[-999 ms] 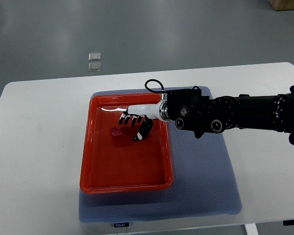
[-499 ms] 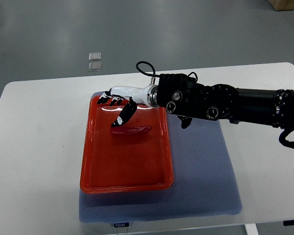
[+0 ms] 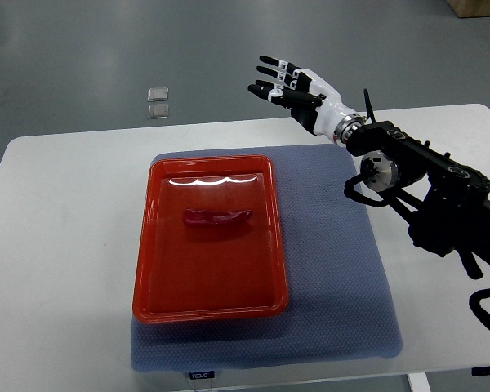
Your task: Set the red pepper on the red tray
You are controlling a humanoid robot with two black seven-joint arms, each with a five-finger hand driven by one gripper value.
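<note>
A red pepper lies flat inside the red tray, in its upper half, with nothing touching it. My right hand is raised well above and to the right of the tray, past the table's far edge. Its fingers are spread and it holds nothing. The right arm runs in from the picture's right edge across the mat. No left arm shows.
The tray rests on a blue-grey mat in the middle of a white table. Two small clear squares lie on the grey floor beyond the table. A cardboard box corner shows at top right.
The right hand let go of the pepper, lifted off the tray and swung up and to the right beyond the far table edge. The pepper stays where it was laid.
</note>
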